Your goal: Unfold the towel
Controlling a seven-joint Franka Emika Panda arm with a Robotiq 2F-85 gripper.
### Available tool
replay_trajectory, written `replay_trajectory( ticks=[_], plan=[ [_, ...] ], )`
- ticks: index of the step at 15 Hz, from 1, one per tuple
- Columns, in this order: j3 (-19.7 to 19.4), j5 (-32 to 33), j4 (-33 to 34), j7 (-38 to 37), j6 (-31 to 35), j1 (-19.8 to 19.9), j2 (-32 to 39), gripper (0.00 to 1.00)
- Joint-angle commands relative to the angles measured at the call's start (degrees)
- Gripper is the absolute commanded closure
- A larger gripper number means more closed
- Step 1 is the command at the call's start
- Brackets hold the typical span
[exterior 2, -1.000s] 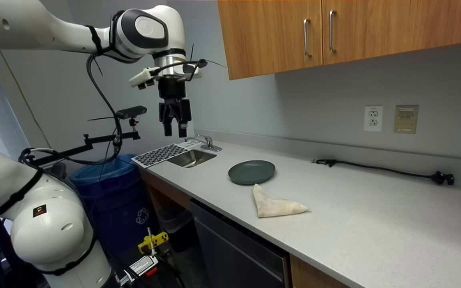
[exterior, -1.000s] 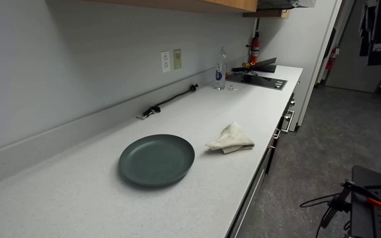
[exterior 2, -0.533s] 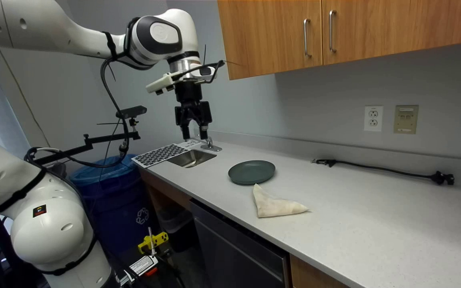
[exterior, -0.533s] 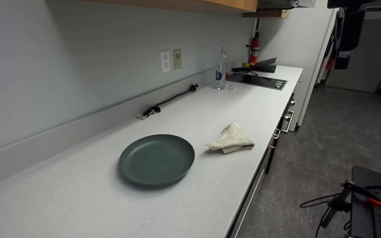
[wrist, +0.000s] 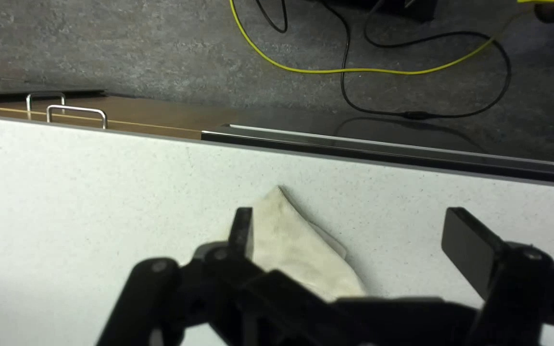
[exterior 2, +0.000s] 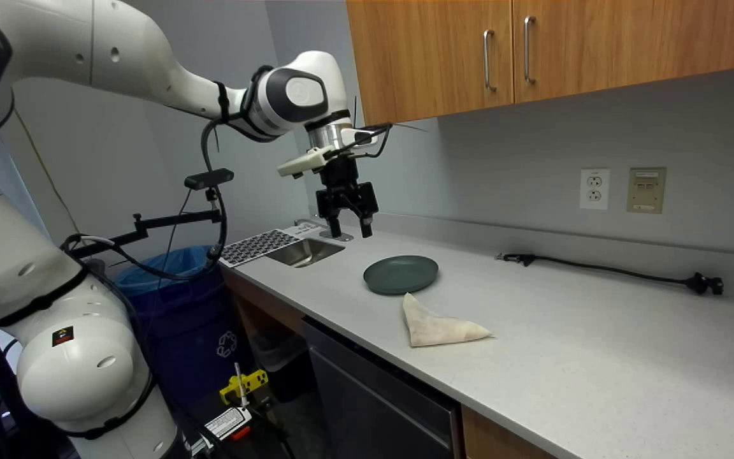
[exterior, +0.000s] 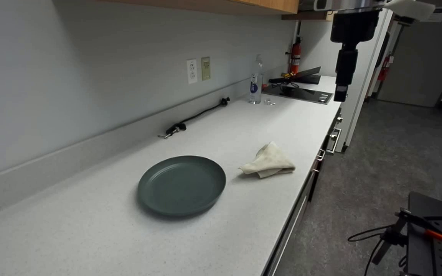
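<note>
The cream towel lies folded on the countertop beside the dark green plate, near the front edge; in an exterior view the towel has a pointed, L-like outline. My gripper hangs well above the counter, fingers downward, over the sink-and-plate end from that angle. Its jaws are spread wide with nothing between them, as the wrist view confirms. There the towel shows below the gripper, closer to the left finger; the gripper's body hides the towel's lower part. An underlying layer peeks out along one side.
The green plate sits close to the towel. Wooden cabinets overhang the counter. A black cable runs along the wall, and a sink is at the far end. A bottle stands near the cooktop.
My arm has moved toward the counter and lower, carrying the gripper closer to the towel. The gripper has stayed open; towel and plate have not moved.
</note>
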State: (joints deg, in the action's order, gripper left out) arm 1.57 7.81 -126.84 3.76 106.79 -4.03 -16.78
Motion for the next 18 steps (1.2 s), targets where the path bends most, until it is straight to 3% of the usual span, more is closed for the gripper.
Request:
replay_trajectory(
  ticks=[1,10,18],
  plan=[
    [0.5,0.4,0.5,0.0,0.7,0.4,1.3,0.0],
    [-0.6,-0.4,-0.4,-0.9,2.7,1.4,2.1,0.0],
    [-2.4,-4.6,4.9,1.7,13.5,2.2,12.7,0.0]
  ],
)
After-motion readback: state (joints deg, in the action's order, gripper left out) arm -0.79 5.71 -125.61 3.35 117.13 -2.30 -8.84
